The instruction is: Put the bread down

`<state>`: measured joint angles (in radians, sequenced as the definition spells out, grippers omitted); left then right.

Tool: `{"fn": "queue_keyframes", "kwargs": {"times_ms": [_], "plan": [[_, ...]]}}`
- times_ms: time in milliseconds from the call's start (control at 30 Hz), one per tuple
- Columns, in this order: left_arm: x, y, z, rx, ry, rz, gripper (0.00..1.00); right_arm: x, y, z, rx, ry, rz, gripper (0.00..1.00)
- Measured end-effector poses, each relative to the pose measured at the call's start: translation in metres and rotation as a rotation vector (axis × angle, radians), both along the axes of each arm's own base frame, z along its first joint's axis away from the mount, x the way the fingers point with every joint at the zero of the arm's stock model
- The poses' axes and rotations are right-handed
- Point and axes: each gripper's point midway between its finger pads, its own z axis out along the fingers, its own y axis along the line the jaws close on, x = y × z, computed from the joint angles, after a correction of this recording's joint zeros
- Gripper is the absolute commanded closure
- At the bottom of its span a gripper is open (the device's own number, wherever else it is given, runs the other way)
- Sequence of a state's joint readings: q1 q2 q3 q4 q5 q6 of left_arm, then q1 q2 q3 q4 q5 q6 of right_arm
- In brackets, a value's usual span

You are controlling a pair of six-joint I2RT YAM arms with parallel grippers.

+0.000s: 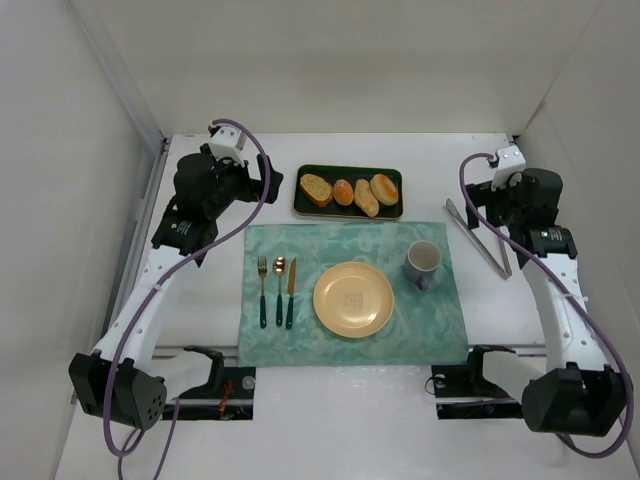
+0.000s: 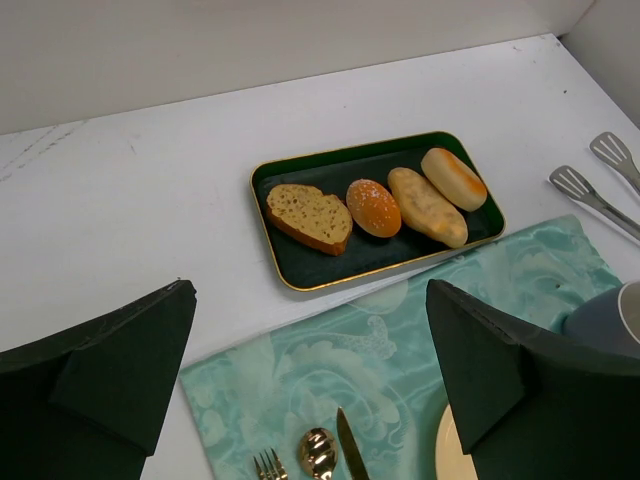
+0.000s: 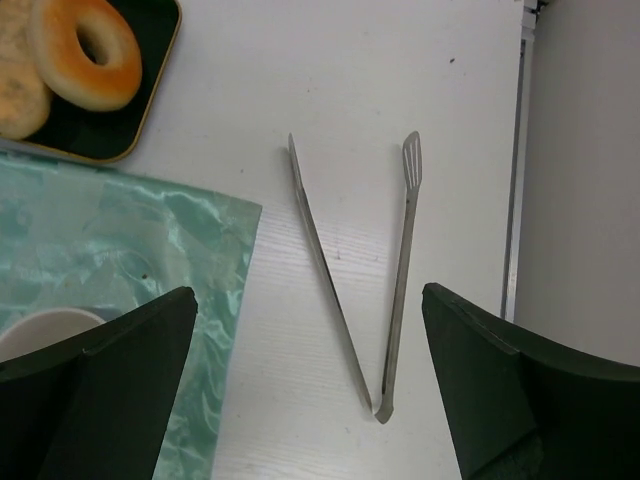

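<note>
The bread (image 1: 316, 188) (image 2: 308, 216), a toasted slice with a brown crust, lies at the left end of a dark green tray (image 1: 310, 208) (image 2: 320, 265) at the back of the table. My left gripper (image 1: 252, 178) (image 2: 308, 290) hovers open, left of the tray and short of it, with nothing between its fingers. My right gripper (image 1: 482, 202) (image 3: 309, 292) hangs open above metal tongs (image 1: 478, 237) (image 3: 330, 270) lying spread on the table at the right. A yellow plate (image 1: 353, 299) sits bare on the teal placemat (image 1: 300, 250).
On the tray beside the slice lie an orange bun (image 1: 343, 192), a pale roll (image 1: 366, 197) and a ring-shaped bun (image 1: 384, 188) (image 3: 88, 50). A grey mug (image 1: 423, 262), fork (image 1: 263, 290), spoon (image 1: 279, 285) and knife (image 1: 291, 292) sit on the placemat. White walls enclose three sides.
</note>
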<state>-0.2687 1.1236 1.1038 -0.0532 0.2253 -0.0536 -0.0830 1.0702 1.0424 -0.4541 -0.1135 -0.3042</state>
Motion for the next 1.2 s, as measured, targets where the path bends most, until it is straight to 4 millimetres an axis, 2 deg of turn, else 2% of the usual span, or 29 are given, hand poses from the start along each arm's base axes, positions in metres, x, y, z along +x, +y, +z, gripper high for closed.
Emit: {"fn": "queue_keyframes", "kwargs": {"times_ms": [100, 200, 267, 333, 400, 467, 567, 667, 867, 1200], "plan": [[0.000, 0.000, 0.000, 0.000, 0.000, -0.001, 0.00, -0.006, -0.002, -0.009, -0.015, 0.021, 0.019, 0.00], [0.000, 0.000, 0.000, 0.000, 0.000, -0.002, 0.00, -0.006, -0.007, -0.009, -0.037, 0.017, 0.039, 0.00], [0.000, 0.000, 0.000, -0.001, 0.000, -0.002, 0.00, -0.006, -0.016, -0.009, -0.047, 0.013, 0.038, 0.00], [-0.001, 0.000, 0.000, -0.001, -0.001, -0.003, 0.00, -0.005, -0.034, -0.016, -0.036, 0.028, 0.031, 0.00], [-0.001, -0.001, 0.001, -0.002, -0.002, -0.004, 0.00, -0.001, -0.055, -0.027, -0.013, 0.061, 0.025, 0.00], [-0.002, -0.001, 0.002, -0.003, -0.004, -0.009, 0.00, 0.004, -0.076, -0.048, 0.041, 0.124, 0.031, 0.00], [-0.003, -0.002, 0.003, -0.007, -0.006, -0.015, 0.00, 0.011, -0.092, -0.082, 0.110, 0.230, 0.109, 0.00], [-0.005, -0.004, 0.003, -0.010, -0.005, -0.026, 0.00, 0.007, -0.085, -0.111, 0.148, 0.305, 0.203, 0.00], [-0.009, -0.004, 0.007, -0.014, -0.011, -0.033, 0.00, 0.001, -0.075, -0.120, 0.103, 0.319, 0.322, 0.00], [-0.012, -0.005, 0.009, -0.017, -0.014, -0.045, 0.00, 0.005, -0.087, -0.154, 0.037, 0.384, 0.385, 0.00]]}}
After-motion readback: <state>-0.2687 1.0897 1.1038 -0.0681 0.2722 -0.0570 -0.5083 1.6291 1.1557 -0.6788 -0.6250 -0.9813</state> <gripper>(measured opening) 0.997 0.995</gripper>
